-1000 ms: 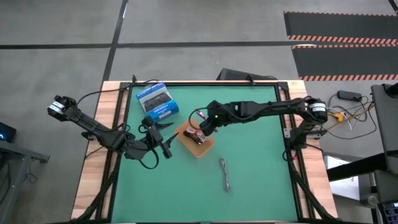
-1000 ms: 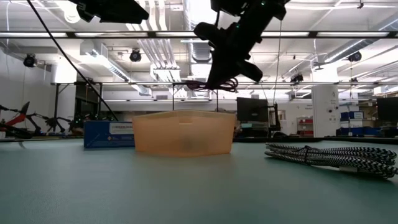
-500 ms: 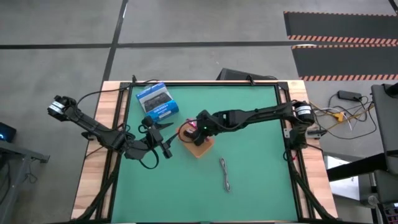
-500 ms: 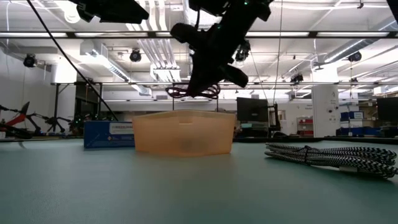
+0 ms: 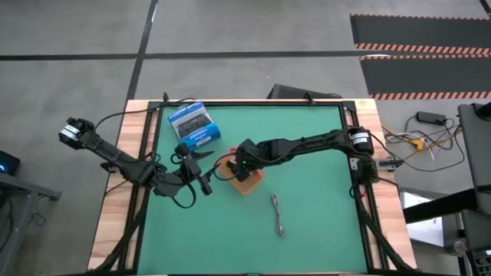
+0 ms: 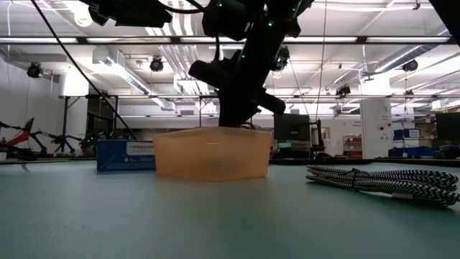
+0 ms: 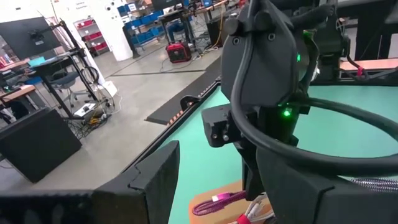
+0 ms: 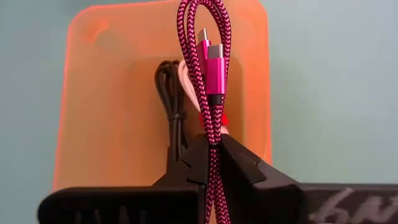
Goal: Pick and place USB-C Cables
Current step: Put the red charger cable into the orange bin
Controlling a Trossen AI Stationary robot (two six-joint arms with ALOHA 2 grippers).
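The orange tray (image 5: 249, 181) (image 6: 212, 152) (image 8: 99, 93) sits mid-table. My right gripper (image 5: 235, 163) (image 6: 239, 119) (image 8: 211, 144) hangs low over it, shut on the pink-maroon USB-C cable (image 8: 210, 56) (image 7: 214, 203). A dark thin cord (image 8: 169, 106) and a pale cable with red accents (image 8: 185, 79) lie in the tray. The grey braided cable (image 5: 278, 215) (image 6: 381, 180) lies flat on the mat nearer the near edge. My left gripper (image 5: 198, 170) waits open just left of the tray. My right gripper pinches the pink-maroon cable's bundled strands (image 8: 212, 132) between its two fingers, coming from above and pointing down. The looped end with its plug (image 8: 215, 62) reaches past the fingertips toward the tray floor. Whether the loop touches the tray I cannot tell.
A blue-and-white box (image 5: 194, 125) (image 6: 126, 155) lies at the far left of the green mat (image 5: 307, 230). Black wiring trails from both arms. The wooden table edge (image 5: 115, 215) frames the mat; open mat lies near and right of the tray.
My right gripper has moved toward the table's left and down, carrying the pink-maroon cable from above the tray's right side to low over the tray's middle. The hanging loop, earlier clear above the rim, now sits behind the tray wall in the low view.
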